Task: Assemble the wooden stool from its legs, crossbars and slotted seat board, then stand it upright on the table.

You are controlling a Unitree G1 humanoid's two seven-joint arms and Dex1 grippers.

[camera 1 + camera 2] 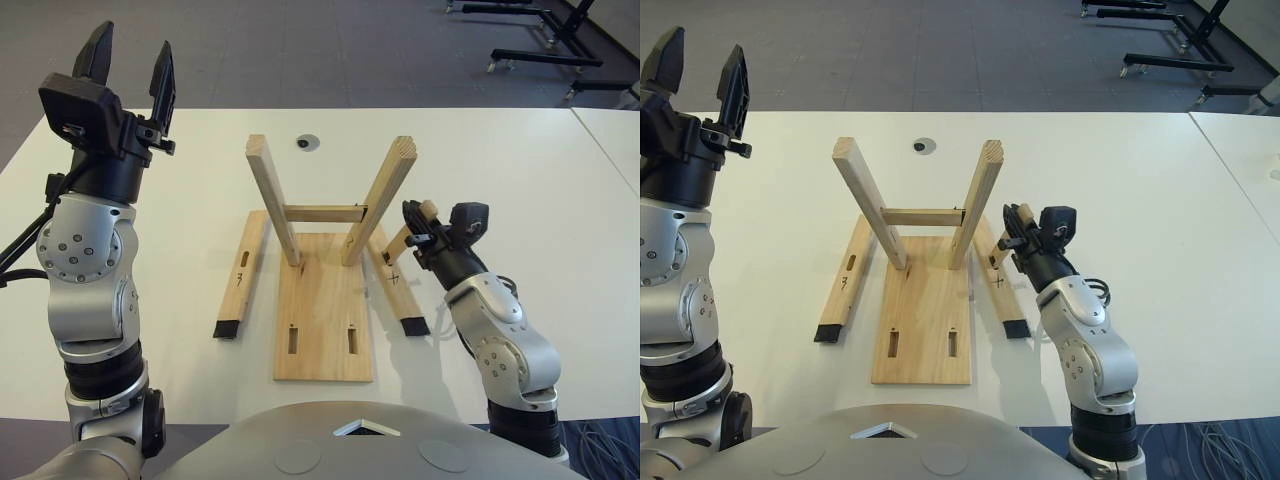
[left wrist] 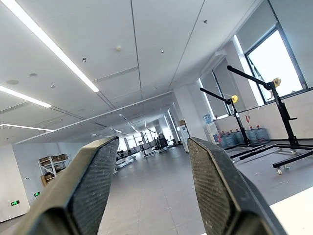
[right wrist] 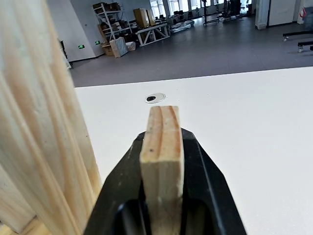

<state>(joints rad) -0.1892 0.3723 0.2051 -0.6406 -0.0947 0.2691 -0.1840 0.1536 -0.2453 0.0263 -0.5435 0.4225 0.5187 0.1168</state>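
Left jaws gape wide and empty, raised above the counter's [image 1: 520, 180] left edge. A loose leg [image 1: 240, 273] lies flat just left of the slotted seat board [image 1: 323, 330]. Two upright legs [image 1: 273, 200] stand on the board, joined by a crossbar [image 1: 322, 213]. A second loose leg [image 1: 398, 288] lies just right of the board. Right jaws clamp a short crossbar [image 3: 162, 147] near the right upright.

I count four pale wooden legs [image 1: 272, 195], two standing and two lying, two short wooden crossbars [image 1: 322, 213], one flat slotted wooden seat board [image 1: 322, 320] and one white table [image 1: 520, 170].
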